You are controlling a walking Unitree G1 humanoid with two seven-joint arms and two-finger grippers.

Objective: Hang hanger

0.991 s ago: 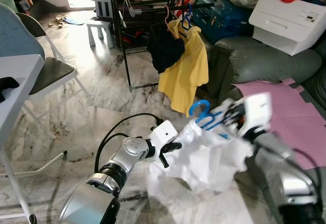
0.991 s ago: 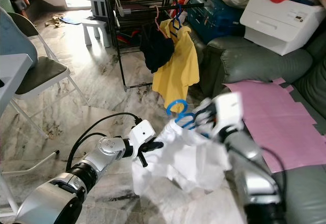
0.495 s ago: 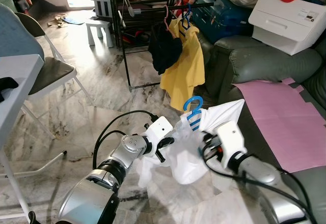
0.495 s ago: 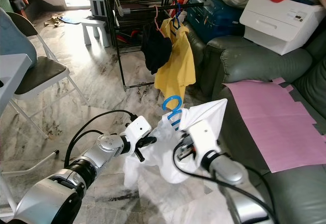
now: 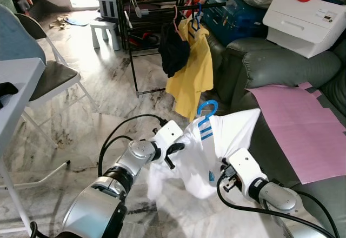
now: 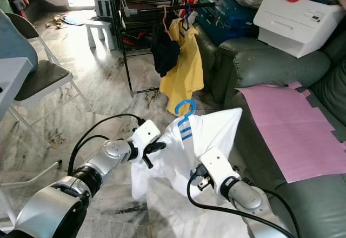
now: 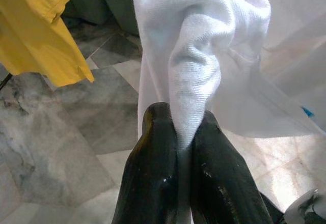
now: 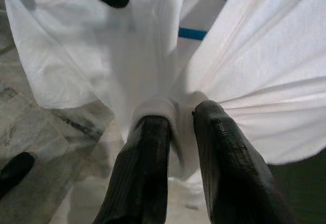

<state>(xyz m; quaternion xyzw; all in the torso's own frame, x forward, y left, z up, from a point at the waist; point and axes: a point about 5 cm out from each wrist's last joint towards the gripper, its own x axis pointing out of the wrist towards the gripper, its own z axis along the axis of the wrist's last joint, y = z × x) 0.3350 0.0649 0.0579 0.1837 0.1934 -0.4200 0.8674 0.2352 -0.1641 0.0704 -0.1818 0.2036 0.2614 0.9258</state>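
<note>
The step in hand looks like tugging the white shirt straight on its hanger, before it is carried to the black metal drying rack [image 5: 162, 0] at the far side and hooked on a bar. To hang it well afterwards, both arms should rise together so the cloth stays spread and the hook stays upright and free; the hook's open side must face the bar, and the landing spot should be clear of the yellow shirt [image 5: 193, 67] and the dark garment [image 5: 174, 48] already hanging there. Pulling the two pinches apart too hard could drag the shirt off its hanger.

The left end effector [image 5: 171, 152] is pressed together on a fold at the left edge of the white knit shirt [image 5: 203, 151]; the right end effector [image 8: 175, 132] pinches a bunched fold lower on the near right. The shirt hangs between them above the marble floor [image 5: 108, 97], just left of the grey-green sofa [image 5: 281, 65]. The blue plastic hanger [image 5: 206, 111] pokes its hook from the collar, blue stripes showing below.
</note>
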